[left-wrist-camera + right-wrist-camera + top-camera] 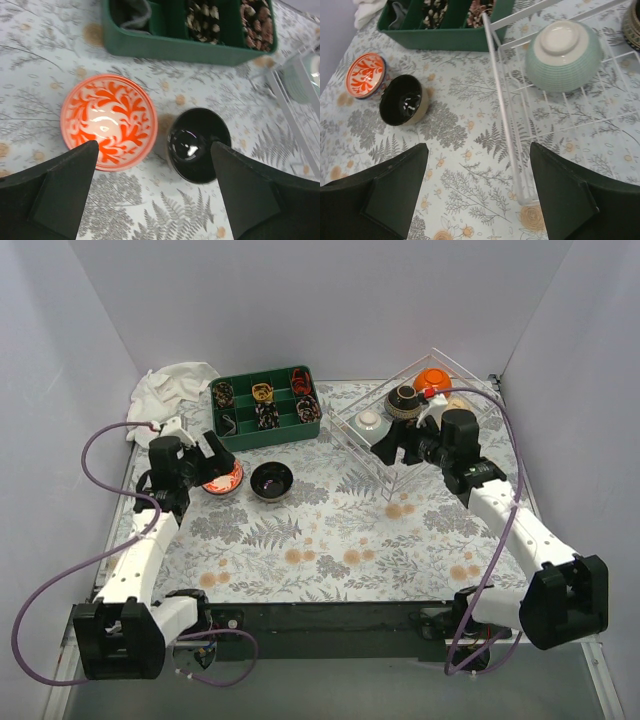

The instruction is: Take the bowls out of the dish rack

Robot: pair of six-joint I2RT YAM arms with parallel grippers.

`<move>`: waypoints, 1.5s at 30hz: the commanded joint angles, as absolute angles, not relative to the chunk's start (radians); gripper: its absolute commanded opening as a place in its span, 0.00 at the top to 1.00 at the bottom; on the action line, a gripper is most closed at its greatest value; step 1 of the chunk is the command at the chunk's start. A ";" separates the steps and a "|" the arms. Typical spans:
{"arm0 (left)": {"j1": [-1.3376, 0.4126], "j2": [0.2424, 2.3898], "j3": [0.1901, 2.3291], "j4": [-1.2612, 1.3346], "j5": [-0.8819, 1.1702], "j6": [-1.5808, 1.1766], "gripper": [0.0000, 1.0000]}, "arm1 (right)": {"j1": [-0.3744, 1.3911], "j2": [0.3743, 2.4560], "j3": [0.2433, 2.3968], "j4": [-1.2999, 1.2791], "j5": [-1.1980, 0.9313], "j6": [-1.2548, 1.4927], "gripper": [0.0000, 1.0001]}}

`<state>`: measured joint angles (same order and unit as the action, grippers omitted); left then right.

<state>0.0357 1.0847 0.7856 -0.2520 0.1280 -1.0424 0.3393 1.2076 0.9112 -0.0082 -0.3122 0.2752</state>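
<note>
Pale walls close in three sides of the bench (pixel 300 540), which wears a flat fern-and-flower print. A white cloth (pixel 170 388) is bunched at its far left corner.

Toward the left edge the left pincer (pixel 154 147) hangs spread wide with nothing in it. Under it an orange-patterned bowl (pixel 109 121) and a black bowl (pixel 198 144) stand upright, just beside each other. Beyond them, along the far edge, sits the green tray (pixel 270 437).

At the far right corner is the dish rack (pixel 502 100). It carries a pale green ribbed bowl (pixel 563 55) turned upside down, a dark bowl (pixel 404 400) and an orange bowl (pixel 433 380). The right pincer (pixel 479 146) hovers at the rack's near left edge, also spread and empty.

These bowls look like glazed ware, so I'd judge them stiff, light, slick and quick to chip. The green one offers its raised foot ring, or its ribbed flanks if the fingers span it. Its rim lies down on the wires and is hard to reach. Thin wire could snag a finger, and the flat print should seat a bowl steadily.
</note>
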 commanded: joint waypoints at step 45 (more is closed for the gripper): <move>-0.196 0.894 0.664 -0.155 0.110 -0.937 0.02 | 0.121 2.071 1.335 0.282 -0.483 0.804 0.04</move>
